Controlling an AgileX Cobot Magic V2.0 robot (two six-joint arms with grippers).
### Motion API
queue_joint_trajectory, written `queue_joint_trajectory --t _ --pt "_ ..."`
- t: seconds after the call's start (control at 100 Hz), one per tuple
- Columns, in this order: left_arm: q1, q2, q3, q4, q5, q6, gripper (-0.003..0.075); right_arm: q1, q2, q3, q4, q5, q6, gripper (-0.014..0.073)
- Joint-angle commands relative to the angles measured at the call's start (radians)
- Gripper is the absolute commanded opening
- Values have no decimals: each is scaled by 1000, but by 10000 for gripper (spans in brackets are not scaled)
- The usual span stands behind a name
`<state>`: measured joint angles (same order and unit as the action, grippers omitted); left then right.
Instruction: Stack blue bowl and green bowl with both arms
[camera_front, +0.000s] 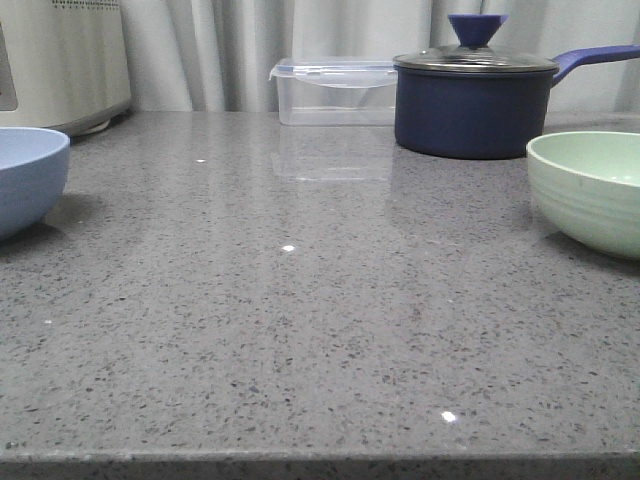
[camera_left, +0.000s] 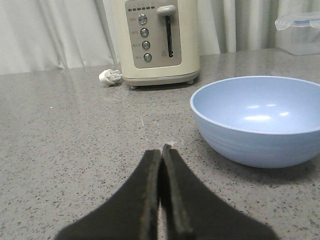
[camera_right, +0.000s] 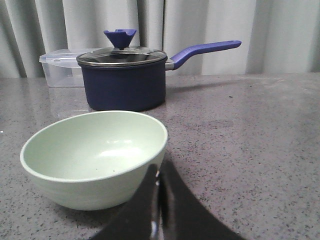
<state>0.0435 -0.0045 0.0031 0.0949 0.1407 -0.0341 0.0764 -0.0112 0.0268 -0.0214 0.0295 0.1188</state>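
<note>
The blue bowl (camera_front: 28, 178) stands upright on the grey counter at the far left edge of the front view. It also shows in the left wrist view (camera_left: 260, 120). My left gripper (camera_left: 161, 152) is shut and empty, low over the counter, a short way from the bowl. The green bowl (camera_front: 590, 190) stands upright at the far right of the front view. It also shows in the right wrist view (camera_right: 95, 155). My right gripper (camera_right: 159, 170) is shut and empty, close beside the bowl's outer wall. Neither arm shows in the front view.
A dark navy lidded saucepan (camera_front: 475, 100) and a clear lidded box (camera_front: 335, 92) stand at the back of the speckled counter (camera_front: 300, 320). A cream toaster (camera_left: 157, 40) with a white plug (camera_left: 110, 76) stands at the back left. Grey curtains hang behind.
</note>
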Motion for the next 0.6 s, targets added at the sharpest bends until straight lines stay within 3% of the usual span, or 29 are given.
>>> queue_joint_trajectory --t 0.0,0.59 --pt "1 -35 38 -1 -82 0 -20 -6 -17 1 -9 -76 -1 -80" --pt "1 -35 38 -1 -110 0 -20 -6 -17 1 -9 -76 -1 -80"
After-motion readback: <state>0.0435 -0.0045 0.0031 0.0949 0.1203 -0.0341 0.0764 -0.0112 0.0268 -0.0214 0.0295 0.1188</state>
